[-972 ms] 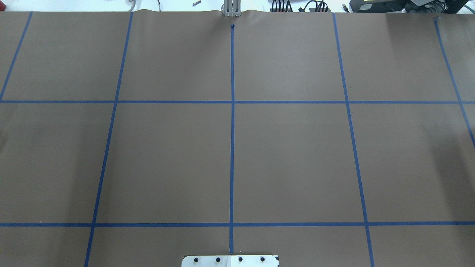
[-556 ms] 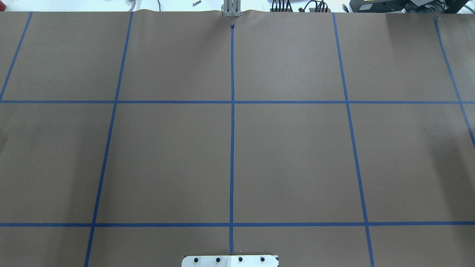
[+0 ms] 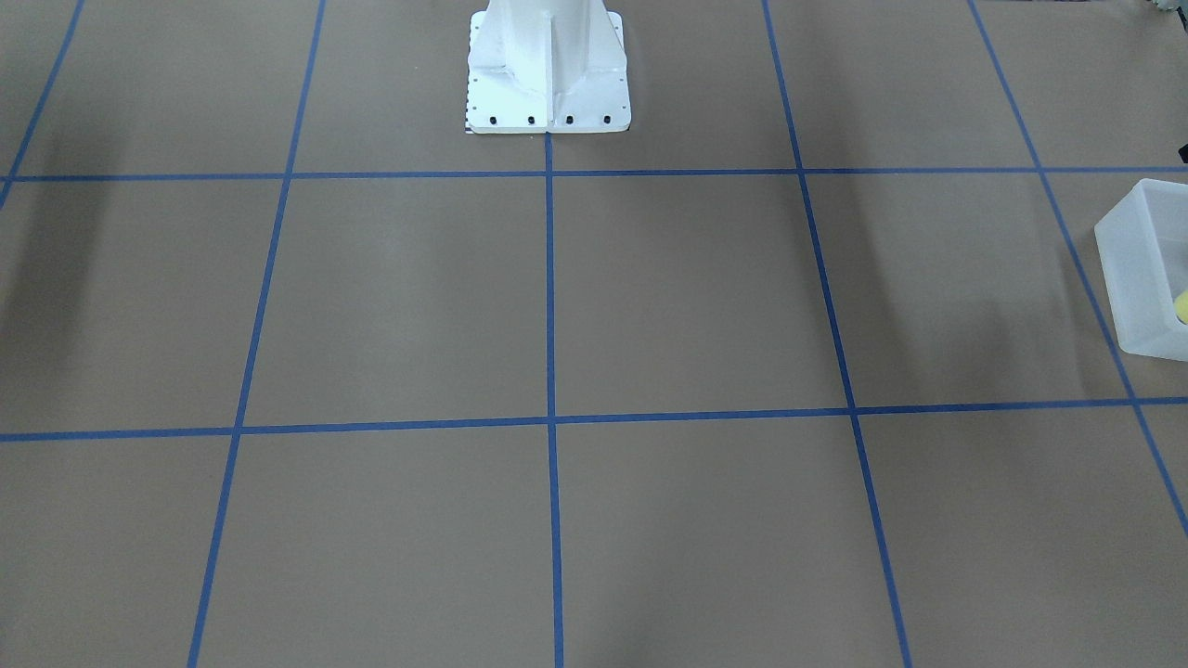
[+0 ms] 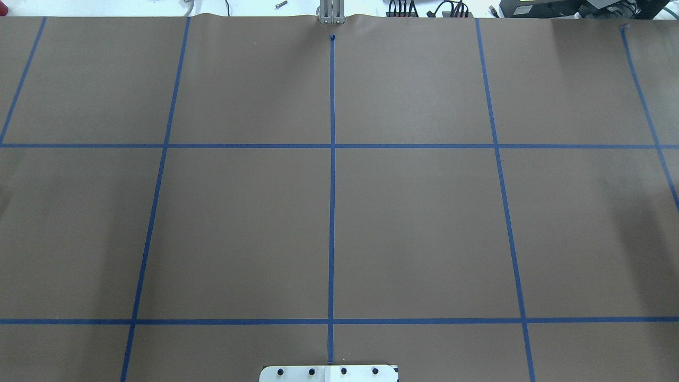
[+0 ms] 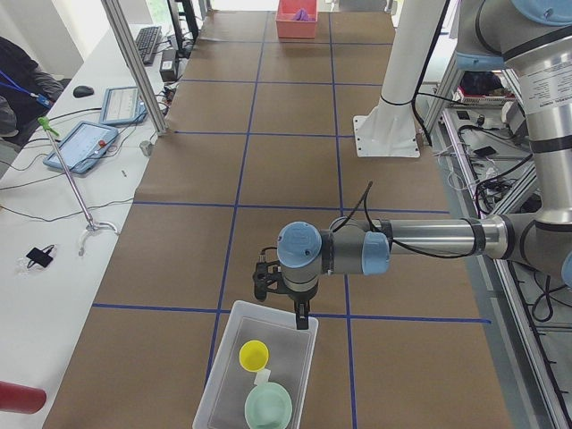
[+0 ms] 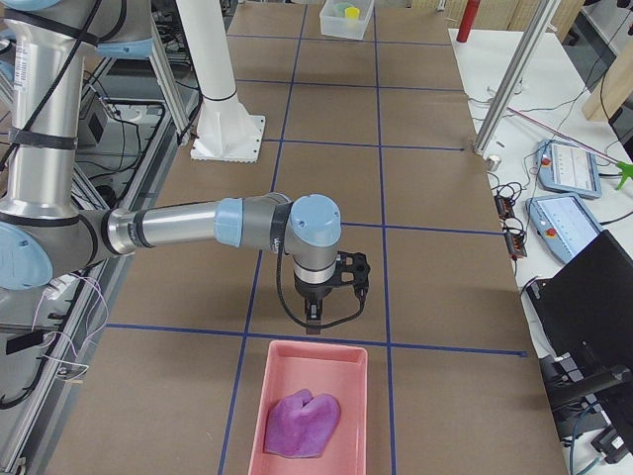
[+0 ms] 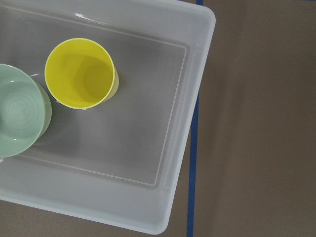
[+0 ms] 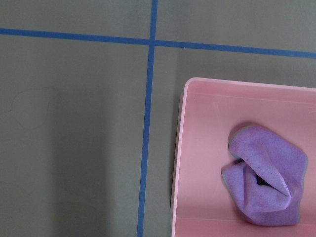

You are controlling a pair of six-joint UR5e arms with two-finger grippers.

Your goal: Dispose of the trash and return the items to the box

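Cup and bowl lodged in the box (image 7: 205, 49), left gripper (image 5: 301, 315) hung over its inner edge.
The yellow cup (image 7: 81, 74) and green bowl (image 7: 19, 116) were seen just below that gripper, at the table's left end; whether it was released or clenched could not be told.

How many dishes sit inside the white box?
2. A yellow cup stands near the middle of the white box; a green bowl sits beside it, toward one end. Part of the box is out of view.
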